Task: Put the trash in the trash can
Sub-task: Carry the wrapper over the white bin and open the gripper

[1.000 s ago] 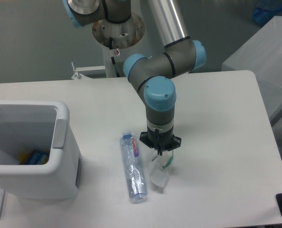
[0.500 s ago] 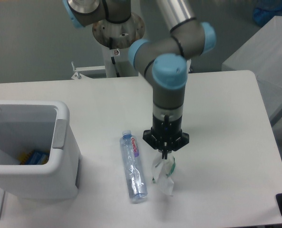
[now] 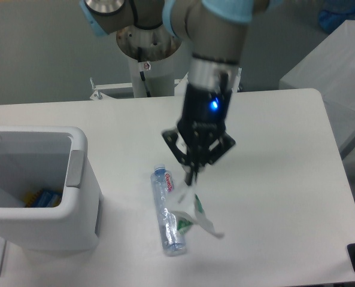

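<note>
- The end effector (image 3: 191,179) hangs above the white surface (image 3: 273,155), its fingers pressed together on the top edge of the crumpled wrapper (image 3: 192,210).
- The wrapper dangles below the fingertips, clear-white with green marks, and is blurred; its lower end trails out to the right, and I cannot tell whether it clears the surface.
- The wrapper's left part overlaps the bottle (image 3: 167,211) in this view; whether the two touch cannot be told.
- The bottle lies flat on the surface, its blue cap pointing away from the camera and its purple-pink label near that cap end.
- The trash can (image 3: 75,206), white and boxy with a thick rim, stands at the left edge of the surface, well apart from the end effector and just left of the bottle.
- A grey tab (image 3: 75,168) sits on the can's right side under the rim.
- Inside the can, something blue and yellow (image 3: 42,198) lies at the bottom.
- A blue light (image 3: 214,105) glows on the wrist above the end effector.
</note>
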Controlling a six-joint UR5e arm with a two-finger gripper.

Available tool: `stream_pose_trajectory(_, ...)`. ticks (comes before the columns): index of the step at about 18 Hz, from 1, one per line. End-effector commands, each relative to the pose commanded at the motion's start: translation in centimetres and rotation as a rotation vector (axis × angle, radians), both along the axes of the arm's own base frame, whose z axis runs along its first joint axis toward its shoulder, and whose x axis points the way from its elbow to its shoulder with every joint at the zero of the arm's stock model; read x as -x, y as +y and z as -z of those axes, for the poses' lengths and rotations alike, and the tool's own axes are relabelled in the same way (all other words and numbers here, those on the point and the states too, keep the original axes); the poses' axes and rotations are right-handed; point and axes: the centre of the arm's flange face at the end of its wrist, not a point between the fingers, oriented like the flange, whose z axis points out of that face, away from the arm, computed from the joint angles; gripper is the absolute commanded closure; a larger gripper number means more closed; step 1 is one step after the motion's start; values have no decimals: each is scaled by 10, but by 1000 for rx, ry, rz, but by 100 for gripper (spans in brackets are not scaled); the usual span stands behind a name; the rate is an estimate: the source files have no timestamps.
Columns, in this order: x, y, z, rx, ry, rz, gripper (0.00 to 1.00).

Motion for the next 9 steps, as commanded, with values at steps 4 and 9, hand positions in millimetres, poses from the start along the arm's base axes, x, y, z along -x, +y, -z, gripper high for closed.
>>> stream_pose_trajectory(4,-66,20,-10,-7,17,110,100)
stream_pose_trajectory(9,-131,35,-7,-1,24,225,100)
